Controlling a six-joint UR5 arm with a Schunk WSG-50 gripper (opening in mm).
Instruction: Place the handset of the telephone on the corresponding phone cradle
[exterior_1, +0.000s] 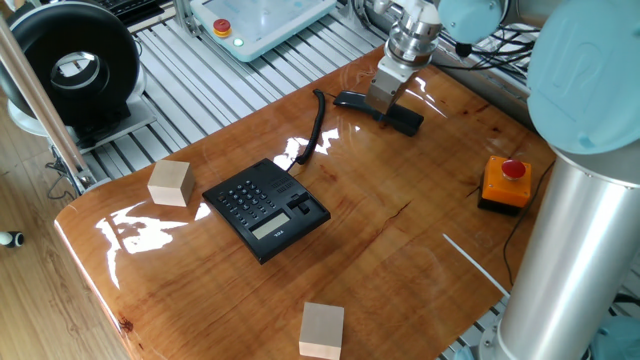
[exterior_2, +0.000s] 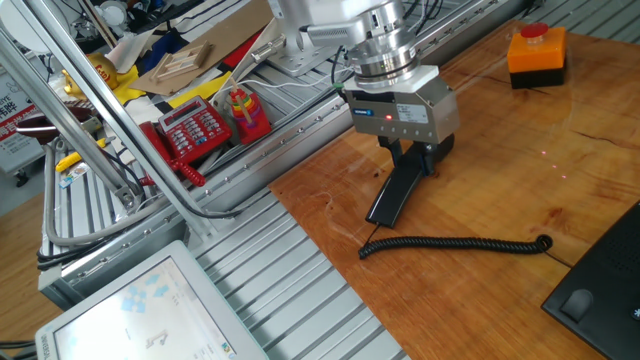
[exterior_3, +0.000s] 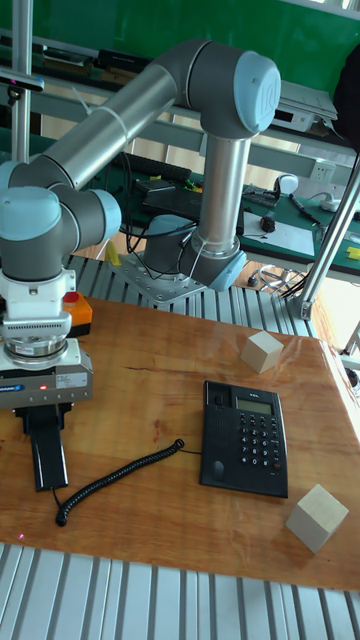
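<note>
The black handset lies on the wooden table near its far corner, also seen as handset and handset. My gripper stands straight above it, gripper and gripper, with its fingers shut on the handset's middle. A coiled black cord trails from the handset toward the phone base. The phone cradle is the bare recessed strip beside the keypad, cradle, and nothing rests in it.
An orange box with a red button sits near the arm's column. Two wooden blocks stand on the table around the phone. The table edge and a metal slatted surface lie just past the handset.
</note>
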